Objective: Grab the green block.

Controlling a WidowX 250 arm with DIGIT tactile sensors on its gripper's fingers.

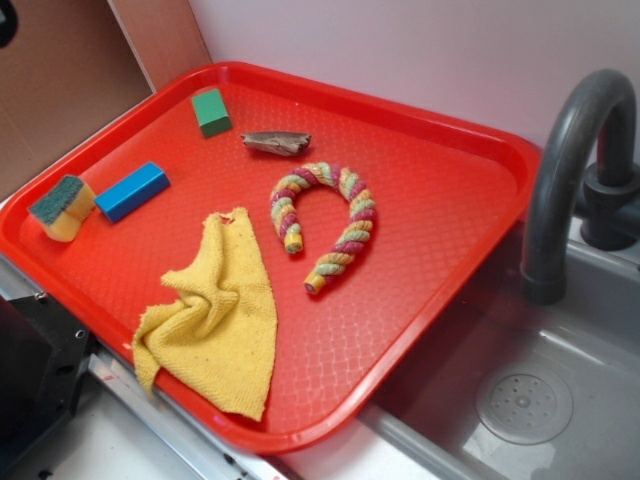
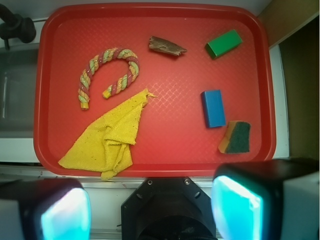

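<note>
The green block (image 1: 211, 111) lies on the red tray (image 1: 440, 190) near its far left corner. In the wrist view the green block (image 2: 223, 43) is at the upper right of the tray (image 2: 170, 145). My gripper (image 2: 150, 210) is high above the tray's near edge, far from the block. Its two fingers (image 2: 65, 215) stand wide apart with nothing between them. The gripper does not show in the exterior view.
A blue block (image 1: 132, 190) and a yellow sponge with a dark green top (image 1: 61, 207) lie at the tray's left. A yellow cloth (image 1: 215, 315), a coloured rope (image 1: 325, 220) and a brown scrap (image 1: 276, 143) are on the tray. A sink (image 1: 520, 400) and grey faucet (image 1: 570, 170) stand at the right.
</note>
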